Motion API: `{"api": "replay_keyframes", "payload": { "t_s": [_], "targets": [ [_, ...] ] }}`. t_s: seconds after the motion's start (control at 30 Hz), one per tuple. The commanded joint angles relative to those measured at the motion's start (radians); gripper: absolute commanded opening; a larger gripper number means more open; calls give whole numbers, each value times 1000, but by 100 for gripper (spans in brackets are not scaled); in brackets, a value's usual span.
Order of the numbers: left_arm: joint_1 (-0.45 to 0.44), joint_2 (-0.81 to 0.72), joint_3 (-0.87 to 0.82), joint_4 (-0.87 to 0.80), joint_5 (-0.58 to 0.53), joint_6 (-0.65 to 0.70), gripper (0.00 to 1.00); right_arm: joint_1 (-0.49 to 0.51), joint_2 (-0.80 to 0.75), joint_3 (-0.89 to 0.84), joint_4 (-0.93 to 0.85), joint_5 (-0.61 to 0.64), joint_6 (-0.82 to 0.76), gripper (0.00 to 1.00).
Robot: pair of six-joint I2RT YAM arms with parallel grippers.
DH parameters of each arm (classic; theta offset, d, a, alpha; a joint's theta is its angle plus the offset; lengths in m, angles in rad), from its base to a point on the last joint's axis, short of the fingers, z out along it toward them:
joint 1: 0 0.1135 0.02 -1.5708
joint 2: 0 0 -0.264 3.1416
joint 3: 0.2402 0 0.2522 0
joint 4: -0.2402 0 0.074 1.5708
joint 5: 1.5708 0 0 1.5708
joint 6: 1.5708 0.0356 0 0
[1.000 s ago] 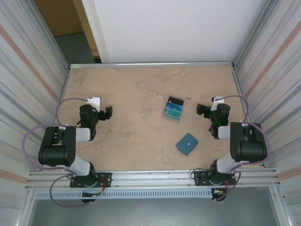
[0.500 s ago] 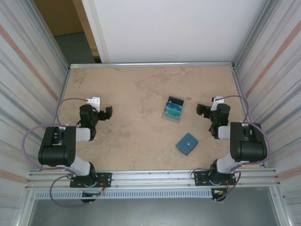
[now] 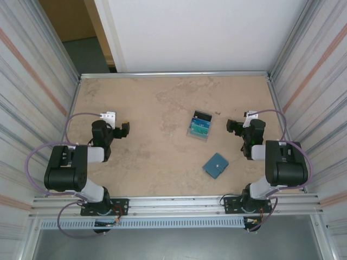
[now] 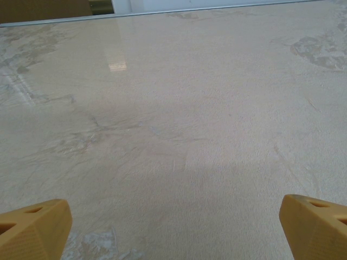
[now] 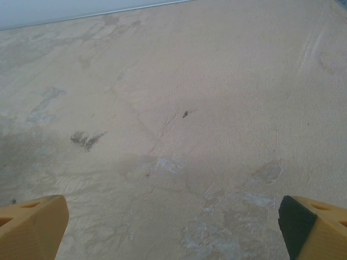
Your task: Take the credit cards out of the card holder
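Print on the credit cards (image 3: 199,125) was too small to read from above. They lay fanned, black beyond blue and teal, in a clear plastic tray right of centre. Nearer my bases and apart from them sat the card holder (image 3: 216,165), folded, pale dot up. My left pincer (image 3: 123,129) and my right pincer (image 3: 232,127) hung released, grasping nothing. Both wrist views showed yellow fingertips (image 4: 35,230) spread wide over bare mottled stone.
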Motion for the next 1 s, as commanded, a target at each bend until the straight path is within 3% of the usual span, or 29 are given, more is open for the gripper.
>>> {"api": "replay_keyframes", "payload": {
  "t_s": [0.0, 0.4, 0.7, 0.83, 0.97],
  "targets": [
    [-3, -10, 8, 7, -8, -3, 99, 7, -1, 12, -4, -4, -13, 99],
    [-5, -230, 32, -192, -57, -21, 99, 7, -92, 27, -103, 27, -1, 99],
    [-32, -458, 112, -449, -78, -140, 99, 18, -327, 99, -433, 119, 77, 99],
    [-100, -510, 153, -579, -107, -220, 99, 29, -431, 130, -595, 166, 129, 99],
    [-254, -524, 207, -712, -228, -267, 99, 61, -509, 181, -770, 217, 189, 99]
  ]
}}
